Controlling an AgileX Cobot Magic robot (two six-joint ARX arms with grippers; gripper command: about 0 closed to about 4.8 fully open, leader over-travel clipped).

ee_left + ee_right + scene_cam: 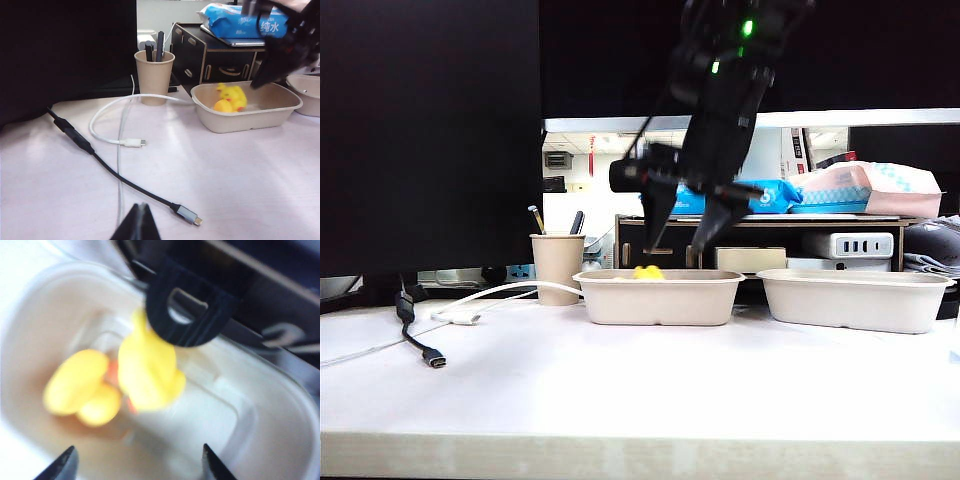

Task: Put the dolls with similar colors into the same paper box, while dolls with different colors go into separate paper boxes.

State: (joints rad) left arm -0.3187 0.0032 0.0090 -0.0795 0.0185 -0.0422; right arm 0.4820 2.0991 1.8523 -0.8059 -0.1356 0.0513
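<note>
While both yellow ducks (pixel 145 370) lie inside the left tray (pixel 660 300), right gripper (pixel 675 245) hangs open above it, left gripper (pixel 137 225) shut well before it; they look light, glossy, slippery, best pinched across the body

Bright, even light washes the white table (pixel 620 390); the right wrist view is heavily blurred, ducks (pixel 120 382) smeared.

two yellow ducks (pixel 120 380) motion-blurred, right hand (pixel 135 465) fingertips cut off, left hand (pixel 136 225) mostly cropped
</note>
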